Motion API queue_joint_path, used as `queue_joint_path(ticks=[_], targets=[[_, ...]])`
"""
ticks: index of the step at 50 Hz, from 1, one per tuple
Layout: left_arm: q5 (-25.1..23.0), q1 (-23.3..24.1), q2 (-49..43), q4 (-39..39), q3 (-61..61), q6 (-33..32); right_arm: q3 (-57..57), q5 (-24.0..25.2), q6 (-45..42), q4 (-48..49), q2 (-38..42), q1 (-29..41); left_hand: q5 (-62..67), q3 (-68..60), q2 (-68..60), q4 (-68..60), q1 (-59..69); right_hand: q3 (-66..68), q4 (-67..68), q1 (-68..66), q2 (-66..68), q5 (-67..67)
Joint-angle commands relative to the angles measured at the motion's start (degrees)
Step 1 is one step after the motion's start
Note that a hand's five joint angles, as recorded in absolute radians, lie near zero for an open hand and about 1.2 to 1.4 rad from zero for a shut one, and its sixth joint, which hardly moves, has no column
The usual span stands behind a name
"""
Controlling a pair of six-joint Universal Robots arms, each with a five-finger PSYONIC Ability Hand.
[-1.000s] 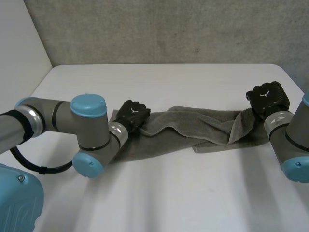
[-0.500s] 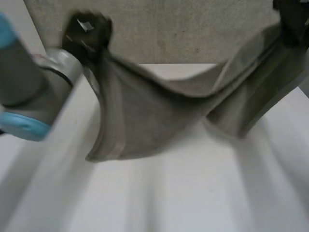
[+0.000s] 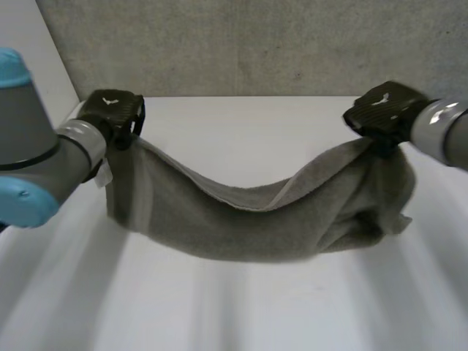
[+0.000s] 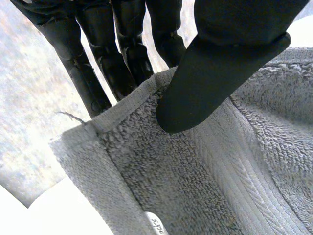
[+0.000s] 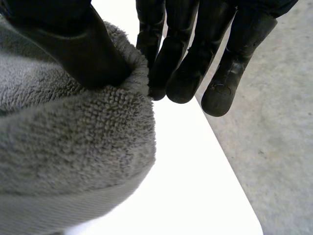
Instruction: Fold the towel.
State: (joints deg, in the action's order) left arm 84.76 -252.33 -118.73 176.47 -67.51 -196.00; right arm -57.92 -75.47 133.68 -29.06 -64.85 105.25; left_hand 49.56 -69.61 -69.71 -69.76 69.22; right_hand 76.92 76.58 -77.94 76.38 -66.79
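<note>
The left hand (image 3: 111, 110) and right hand (image 3: 382, 110) each pinch a towel (image 3: 241, 219) end between thumb and fingers, so it sags in mid-air. No fold laid yet, seemingly.

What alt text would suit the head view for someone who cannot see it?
A grey terry-cloth towel sags between two black robot hands: the left robot hand and the right robot hand each hold one end, above a white table.
</note>
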Motion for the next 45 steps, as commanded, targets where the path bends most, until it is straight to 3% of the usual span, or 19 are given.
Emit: queue_joint_path(ticks=[1, 3, 4, 5, 6, 8, 11, 17, 19, 25, 31, 33, 34, 38, 45], targets=[[0.14, -0.79, -9.49, 2.03, 17.45, -2.55, 8.77, -6.25, -0.44, 17.84, 10.08, 4.43, 20.44, -10.39, -10.29, -10.24, 10.78, 3.08, 3.42, -2.06, 3.62, -3.21], [0.32, -0.36, -9.59, 9.64, 25.55, -1.15, 11.07, -9.07, 0.17, 34.51, 9.66, 5.84, 20.44, -10.39, -10.29, -10.24, 10.78, 3.08, 3.42, -2.06, 3.62, -3.21], [0.32, -0.35, -9.59, 9.69, 25.58, -1.14, 11.08, -9.08, 0.18, 34.60, 9.65, 5.84, 20.44, -10.39, -10.29, -10.24, 10.78, 3.08, 3.42, -2.06, 3.62, -3.21], [0.40, -0.09, -9.24, 15.43, 27.33, 0.42, 10.12, -9.69, 0.96, 44.35, 8.26, 6.10, 20.44, -10.39, -10.29, -10.24, 10.78, 3.08, 3.42, -2.06, 3.62, -3.21], [0.41, -0.09, -9.24, 15.49, 27.34, 0.44, 10.11, -9.70, 0.97, 44.44, 8.25, 6.11, 20.44, -10.39, -10.29, -10.24, 10.78, 3.08, 3.42, -2.06, 3.62, -3.21], [0.84, 0.35, -4.88, 28.17, 26.30, 5.68, 4.60, -10.05, 2.10, 62.82, 1.87, 6.02, 20.44, -10.39, -10.29, -10.24, 10.78, 3.08, 3.42, -2.06, 3.62, -3.21], [0.67, -0.62, 1.98, 35.33, 21.48, 11.31, -1.03, -10.05, 3.07, 69.57, -5.43, 6.11, 20.44, -10.39, -10.29, -10.24, 10.78, 3.08, 3.42, -2.06, 3.62, -3.21], [0.23, -2.73, 4.65, 35.35, 15.65, 15.64, -2.81, -9.87, 4.40, 60.70, -5.02, 5.93, 20.44, -10.39, -10.29, -10.24, 10.78, 3.08, 3.42, -2.06, 3.62, -3.21], [-0.12, -3.25, 4.56, 34.74, 10.24, 15.47, -2.90, -9.61, 4.57, 50.13, -3.19, 5.84, 20.44, -10.39, -10.29, -10.24, 10.78, 3.08, 3.42, -2.06, 3.62, -3.21], [-1.44, -3.78, 4.47, 35.18, 0.27, 15.29, -6.13, -9.17, 4.48, 33.23, 0.68, 5.58, 20.44, -10.39, -10.29, -10.24, 10.78, 3.08, 3.42, -2.06, 3.62, -3.21], [-6.63, -4.66, 3.50, 35.00, -13.26, 13.53, -12.74, -8.73, 4.75, 30.56, 2.36, 5.67, 20.44, -10.39, -10.29, -10.24, 10.78, 3.08, 3.42, -2.06, 3.62, -3.21], [-8.55, -5.10, 3.15, 35.17, -19.65, 8.99, -15.98, -8.55, 5.10, 30.99, 4.72, 6.10, 20.44, -10.39, -10.29, -10.24, 10.78, 3.08, 3.42, -2.06, 3.62, -3.21], [-8.56, -5.10, 3.15, 35.18, -19.68, 8.96, -15.99, -8.55, 5.10, 31.00, 4.73, 6.11, 20.44, -10.39, -10.29, -10.24, 10.78, 3.08, 3.42, -2.06, 3.62, -3.21], [-9.96, -6.15, 2.71, 35.26, -29.15, -2.35, -19.24, -8.64, 7.38, 31.79, 10.43, 6.46, 20.44, -10.39, -10.29, -10.24, 10.78, 3.08, 3.42, -2.06, 3.62, -3.21], [-9.88, -6.59, 2.71, 35.26, -31.81, -6.06, -21.52, -8.55, 9.93, 33.19, 10.98, 6.90, 20.44, -10.39, -10.29, -10.24, 10.78, 3.08, 3.42, -2.06, 3.62, -3.21]])
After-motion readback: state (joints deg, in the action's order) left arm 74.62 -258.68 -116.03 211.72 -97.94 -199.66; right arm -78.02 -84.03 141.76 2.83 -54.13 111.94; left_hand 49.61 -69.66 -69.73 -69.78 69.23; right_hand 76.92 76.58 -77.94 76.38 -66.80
